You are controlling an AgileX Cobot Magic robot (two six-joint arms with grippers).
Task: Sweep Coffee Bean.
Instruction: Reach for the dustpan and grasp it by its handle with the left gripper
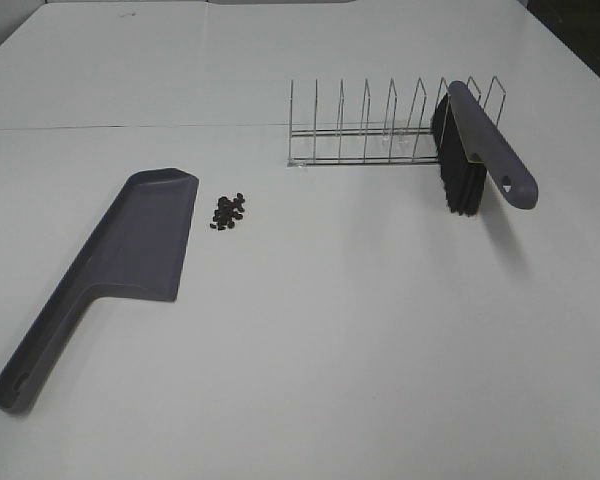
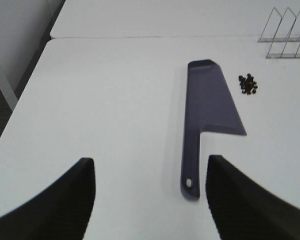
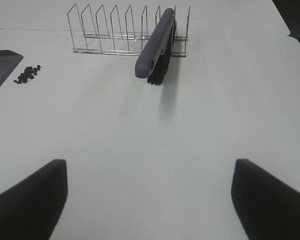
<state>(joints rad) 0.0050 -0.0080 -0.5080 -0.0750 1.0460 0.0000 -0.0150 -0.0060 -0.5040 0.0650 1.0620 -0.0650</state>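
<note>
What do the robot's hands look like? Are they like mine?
Not like yours. The left gripper and right gripper each show two broad black fingers with smooth, curved edges, plain and matte. No cables, markings or writing show, and the arms themselves are out of view.

A matte white table (image 1: 380, 350) is seen filling nearly the whole scene. A thin seam (image 1: 130, 127) is drawn across it, where a second white tabletop (image 1: 180, 60) is butted against the far side. A dark floor (image 1: 590, 40) is glimpsed past the far right corner. The surface is lit evenly, and only soft, pale shadows are thrown on it.
</note>
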